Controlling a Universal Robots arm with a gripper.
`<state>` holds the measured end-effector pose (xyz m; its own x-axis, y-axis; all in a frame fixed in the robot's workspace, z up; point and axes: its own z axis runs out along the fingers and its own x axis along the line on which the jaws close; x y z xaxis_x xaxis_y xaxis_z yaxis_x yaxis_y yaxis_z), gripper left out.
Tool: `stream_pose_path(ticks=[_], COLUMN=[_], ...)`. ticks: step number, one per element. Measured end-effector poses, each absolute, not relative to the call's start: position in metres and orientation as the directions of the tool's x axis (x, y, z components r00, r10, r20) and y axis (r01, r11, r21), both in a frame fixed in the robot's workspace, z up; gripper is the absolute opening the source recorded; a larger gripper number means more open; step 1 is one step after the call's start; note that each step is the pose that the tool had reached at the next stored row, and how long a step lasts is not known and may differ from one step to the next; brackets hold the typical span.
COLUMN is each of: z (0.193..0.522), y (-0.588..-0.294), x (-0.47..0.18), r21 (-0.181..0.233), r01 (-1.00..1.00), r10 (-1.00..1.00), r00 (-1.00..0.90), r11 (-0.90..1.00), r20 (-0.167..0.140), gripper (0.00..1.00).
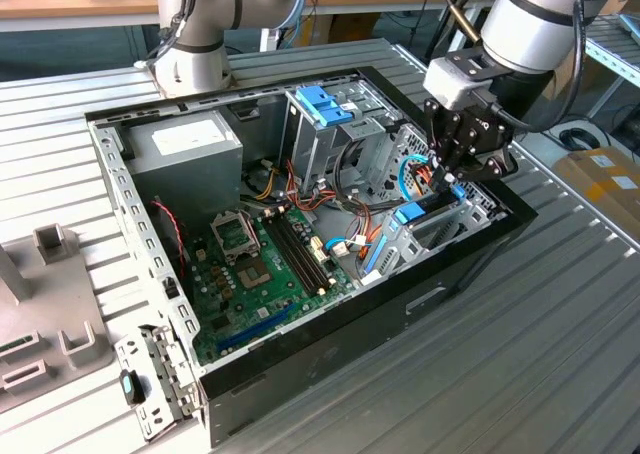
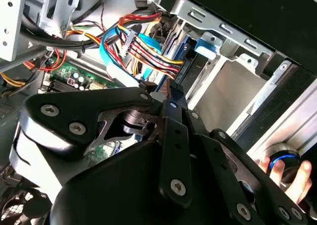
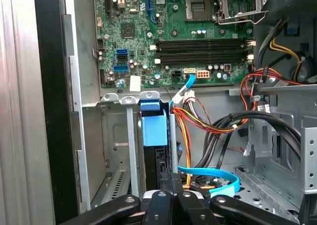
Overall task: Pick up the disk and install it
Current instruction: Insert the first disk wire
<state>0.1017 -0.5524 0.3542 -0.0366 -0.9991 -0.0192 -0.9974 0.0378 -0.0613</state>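
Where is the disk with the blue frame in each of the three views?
Exterior view: the disk stands on edge in the bay at the case's end toward the exterior view's right, under the gripper.
First wrist view: the disk lies just beyond the gripper, beside the coloured wires.
Second wrist view: its blue edge runs beside the coloured wires.
Shared landmark: the green motherboard.

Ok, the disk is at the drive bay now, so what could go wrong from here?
1. The disk, held edge-on by the tool, runs close beside the bay's metal rail. A slight tilt could jam its blue carrier.
2. The blue data cable and the red-and-yellow power wires lie right next to the tool and might snag or get pinched.
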Motion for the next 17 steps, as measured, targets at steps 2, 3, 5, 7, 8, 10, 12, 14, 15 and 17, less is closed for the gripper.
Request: stream_pose_path(ticks=[2,3,5,7,8,10,12,14,15,17], z=[0.354,0.354,0.353,0.352,0.351,0.351,0.349,0.345,0.343,0.340], y=[-0.552,-0.553,-0.553,-0.555,-0.556,-0.559,-0.560,-0.560,-0.560,-0.561], x=[0.102,0.102,0.105,0.107,0.108,0.109,0.111,0.111,0.111,0.111], r21=[-0.060,-0.060,-0.060,-0.060,-0.060,-0.060,-0.060,-0.059,-0.059,-0.059], r01=[-0.997,-0.997,-0.998,-0.998,-0.998,-0.998,-0.998,-0.998,-0.998,-0.998], r10=[-0.999,-0.999,-0.999,-0.999,-0.999,-0.999,-0.999,-0.999,-0.999,-0.999], r00=[-0.037,-0.036,-0.037,-0.036,-0.037,-0.037,-0.037,-0.037,-0.037,-0.037], r11=[0.038,0.037,0.038,0.038,0.038,0.038,0.038,0.038,0.038,0.038], r20=[-0.019,-0.019,-0.019,-0.019,-0.019,-0.019,-0.019,-0.019,-0.017,-0.018], gripper=[0.10,0.10,0.10,0.10,0.10,0.10,0.10,0.10,0.10,0.10])
